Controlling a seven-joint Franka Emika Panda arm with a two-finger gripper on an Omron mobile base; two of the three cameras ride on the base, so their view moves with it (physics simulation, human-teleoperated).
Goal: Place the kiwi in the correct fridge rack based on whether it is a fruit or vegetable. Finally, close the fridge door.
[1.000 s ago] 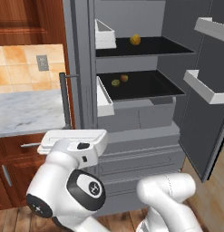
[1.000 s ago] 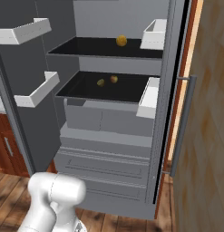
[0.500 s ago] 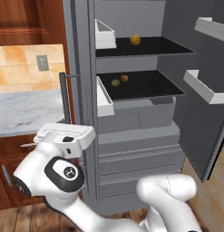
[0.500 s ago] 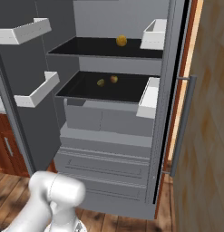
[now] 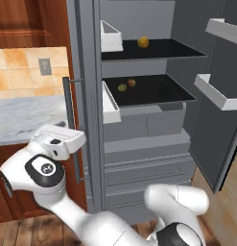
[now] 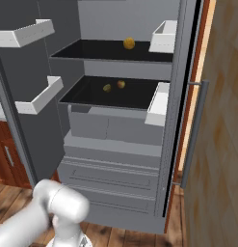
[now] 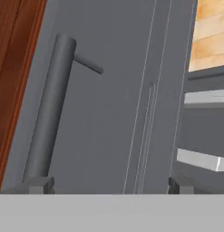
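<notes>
Standing open, the fridge (image 5: 153, 158) is seen with its right door (image 5: 220, 96) swung wide, two white door bins fixed to its inner face. On the lower black shelf (image 5: 158, 91) the kiwi (image 5: 122, 88) is found resting near the back, just beside a round orange-brown fruit (image 5: 132, 82); in the right base view the kiwi (image 6: 107, 88) is placed left of that fruit (image 6: 121, 84). A yellow-orange fruit (image 5: 143, 42) is set alone on the upper black shelf (image 5: 158, 48). Grey drawers are stacked below the shelves. The gripper (image 7: 106, 185) is held with its two dark finger tips spread wide apart, nothing being clasped between them, and it is pointed at the grey face of the open left fridge door (image 7: 109, 113), whose long bar handle (image 7: 47, 113) is seen running just above the left fingertip (image 7: 38, 185). In the left base view the white arm (image 5: 43, 168) is bent low in front of that handle (image 5: 69, 125), beside a marble counter (image 5: 24, 117) and tiled wall, with brown wooden cabinets framing them.
</notes>
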